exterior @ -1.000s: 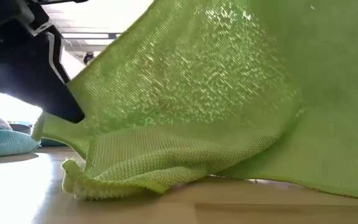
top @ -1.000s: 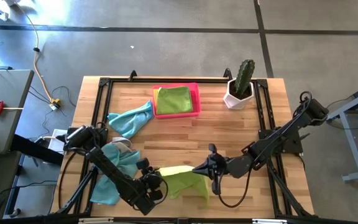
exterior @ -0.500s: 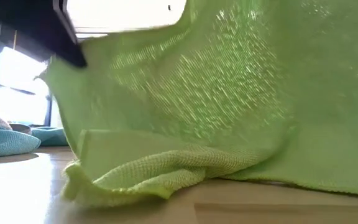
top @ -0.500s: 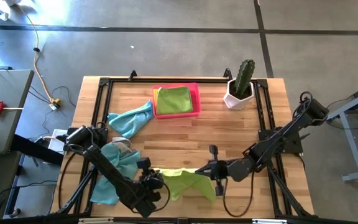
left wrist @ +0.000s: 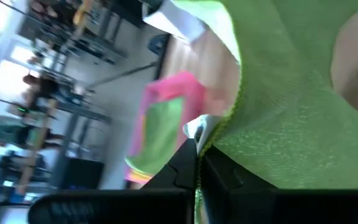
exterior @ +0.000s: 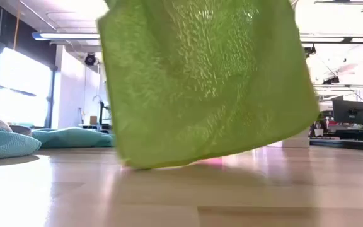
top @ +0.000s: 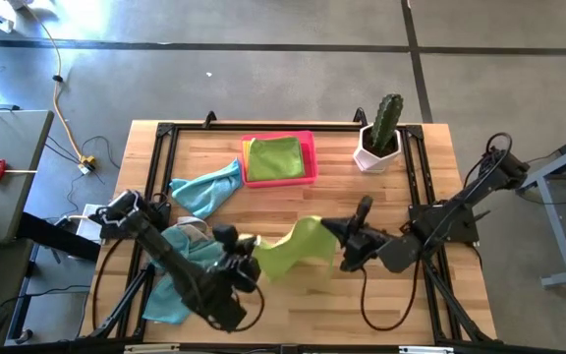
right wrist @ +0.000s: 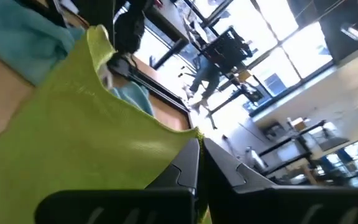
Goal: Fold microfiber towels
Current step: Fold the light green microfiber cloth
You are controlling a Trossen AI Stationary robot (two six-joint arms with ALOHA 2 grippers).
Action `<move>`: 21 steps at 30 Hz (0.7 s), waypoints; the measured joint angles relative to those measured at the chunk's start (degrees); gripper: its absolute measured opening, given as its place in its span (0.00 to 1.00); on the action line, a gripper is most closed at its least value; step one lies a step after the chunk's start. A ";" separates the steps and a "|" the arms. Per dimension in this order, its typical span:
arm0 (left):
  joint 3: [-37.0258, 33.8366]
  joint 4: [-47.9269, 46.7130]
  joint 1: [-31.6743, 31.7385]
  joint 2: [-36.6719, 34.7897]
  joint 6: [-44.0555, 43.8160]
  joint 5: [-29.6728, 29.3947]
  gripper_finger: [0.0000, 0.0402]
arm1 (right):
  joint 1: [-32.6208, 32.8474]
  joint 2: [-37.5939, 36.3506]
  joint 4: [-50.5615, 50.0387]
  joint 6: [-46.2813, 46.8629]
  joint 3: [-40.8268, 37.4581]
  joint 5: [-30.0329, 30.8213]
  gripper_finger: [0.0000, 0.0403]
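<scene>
I see both end effectors, left (top: 245, 258) and right (top: 334, 234), clamped on the lime towel (top: 293, 248), lifted at desk (top: 362, 202) 6 o'clock.

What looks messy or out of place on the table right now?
Two teal towels lie crumpled: one left of the pink tray, one under the left arm. The held lime towel looks normal.
</scene>
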 joint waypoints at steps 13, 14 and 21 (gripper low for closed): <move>0.07 -0.39 15.07 -4.77 13.42 -6.72 0.00 | -15.39 -5.18 -6.72 -2.71 0.00 -2.33 0.00; 0.00 -0.34 15.95 -5.04 13.23 -6.19 0.00 | -16.46 -5.27 -6.75 -1.91 0.00 -2.36 0.00; 0.11 0.08 18.20 -6.42 2.02 14.00 0.00 | -17.02 -5.45 -21.41 24.83 -0.04 -18.65 0.00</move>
